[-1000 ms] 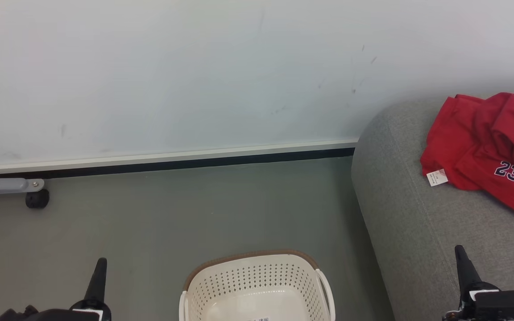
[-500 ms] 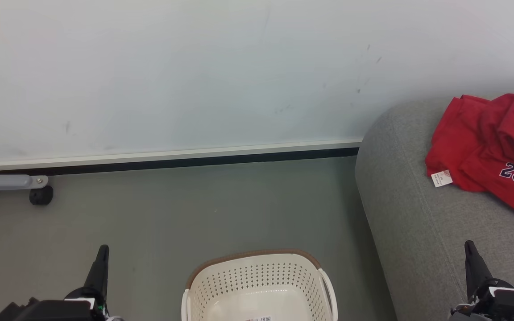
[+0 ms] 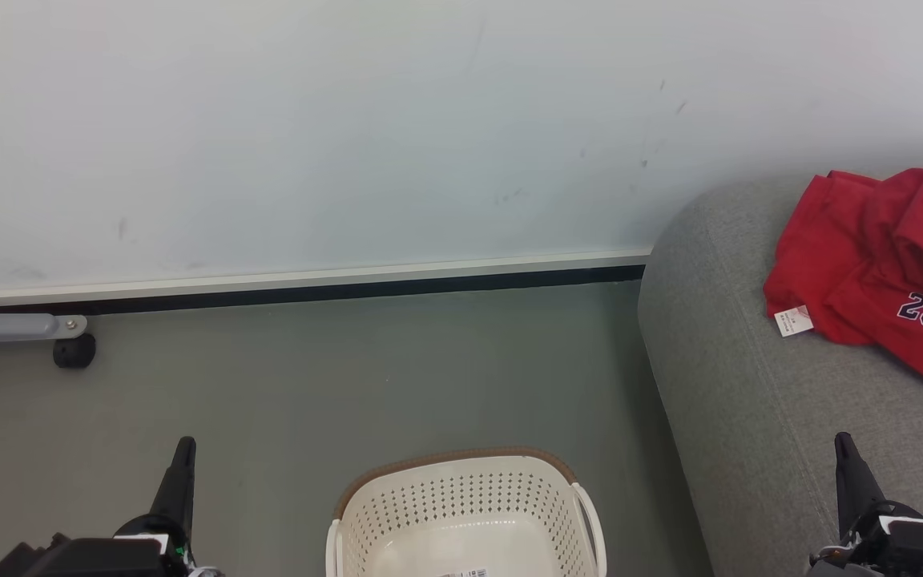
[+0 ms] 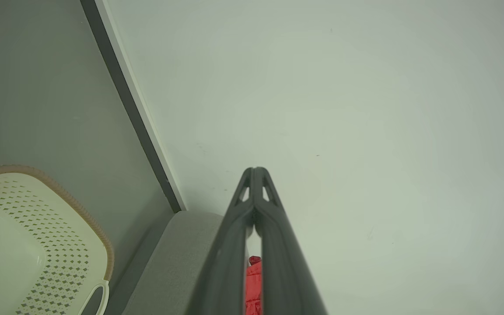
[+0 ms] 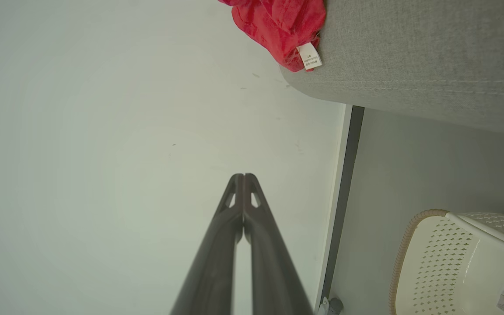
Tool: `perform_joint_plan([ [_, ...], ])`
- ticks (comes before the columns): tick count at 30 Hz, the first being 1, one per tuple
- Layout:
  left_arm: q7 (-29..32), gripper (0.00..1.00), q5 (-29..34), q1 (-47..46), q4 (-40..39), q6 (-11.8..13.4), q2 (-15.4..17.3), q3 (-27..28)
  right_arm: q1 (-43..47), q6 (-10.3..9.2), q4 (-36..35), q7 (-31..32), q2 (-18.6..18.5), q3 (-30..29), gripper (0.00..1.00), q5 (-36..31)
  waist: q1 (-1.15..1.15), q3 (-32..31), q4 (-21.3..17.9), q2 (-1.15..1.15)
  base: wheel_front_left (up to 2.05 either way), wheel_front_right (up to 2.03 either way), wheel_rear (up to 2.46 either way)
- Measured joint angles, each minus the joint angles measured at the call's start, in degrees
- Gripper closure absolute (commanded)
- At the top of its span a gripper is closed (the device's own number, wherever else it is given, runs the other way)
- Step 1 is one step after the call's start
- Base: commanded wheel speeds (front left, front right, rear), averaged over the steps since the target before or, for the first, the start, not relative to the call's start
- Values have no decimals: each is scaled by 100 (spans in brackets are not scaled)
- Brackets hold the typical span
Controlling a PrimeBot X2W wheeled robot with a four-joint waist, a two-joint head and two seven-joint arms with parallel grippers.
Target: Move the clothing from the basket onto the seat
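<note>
Red clothing [image 3: 878, 264] with a "23" numeral and a small white tag lies bunched on the grey seat [image 3: 750, 401] at the right; the right wrist view shows that clothing [image 5: 282, 22] at its top edge. The cream perforated basket [image 3: 461, 513] with a brown rim stands on the floor at bottom centre, and nothing red shows in the part of it in view. My left gripper [image 3: 183, 449] is shut at the lower left, left of the basket. My right gripper [image 3: 842, 445] is shut at the lower right, over the seat's front part. Both hold nothing.
A pale wall with a white and black skirting runs across the back. A grey metal leg with a black caster [image 3: 73, 351] stands at the far left on the grey floor. The seat's rounded corner [image 3: 670, 240] sits close to the wall.
The head camera shifted slightly in the first half second, sliding the scene a little right. Both grippers sit a bit higher in view. Since then nothing has moved.
</note>
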Motion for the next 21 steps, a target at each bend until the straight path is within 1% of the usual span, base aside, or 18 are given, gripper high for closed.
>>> perform_joint_plan([
  [21,0,100,0,0,1,0,0,0,0,1,0,-1,1,0,100,1,0,0,0,0,0,0,0],
])
